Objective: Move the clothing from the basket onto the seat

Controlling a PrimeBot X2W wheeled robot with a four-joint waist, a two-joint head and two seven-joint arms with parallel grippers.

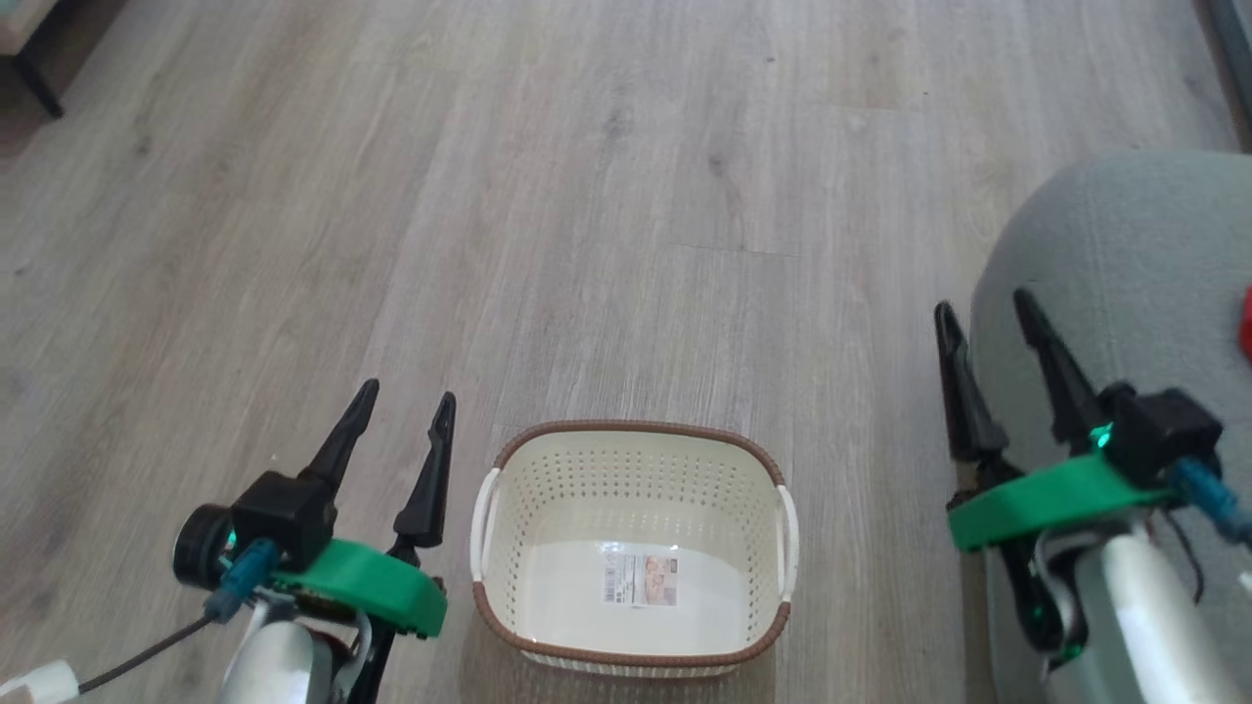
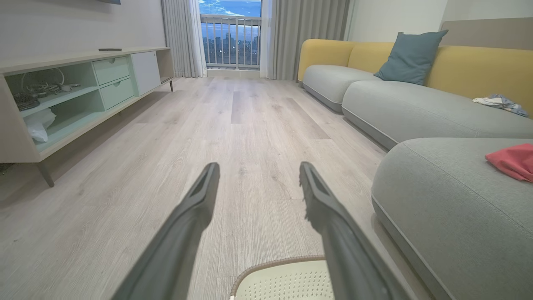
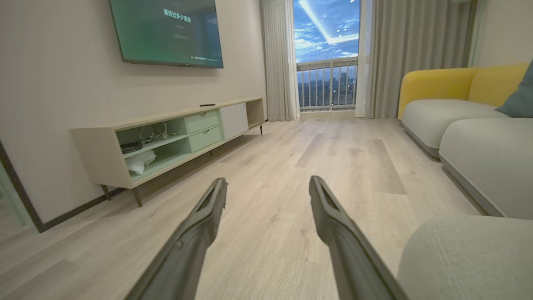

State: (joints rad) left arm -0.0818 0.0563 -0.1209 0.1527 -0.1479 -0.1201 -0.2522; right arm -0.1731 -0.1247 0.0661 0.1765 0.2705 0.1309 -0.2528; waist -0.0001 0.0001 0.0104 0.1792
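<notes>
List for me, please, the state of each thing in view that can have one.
basket: upright, no clothing inside.
clothing: a red piece, lying crumpled on the seat.
seat: bearing the red clothing.
left tool: open, empty, beside the basket.
right tool: open, empty, at the seat's edge.
television: switched on.
drawers: shut.
</notes>
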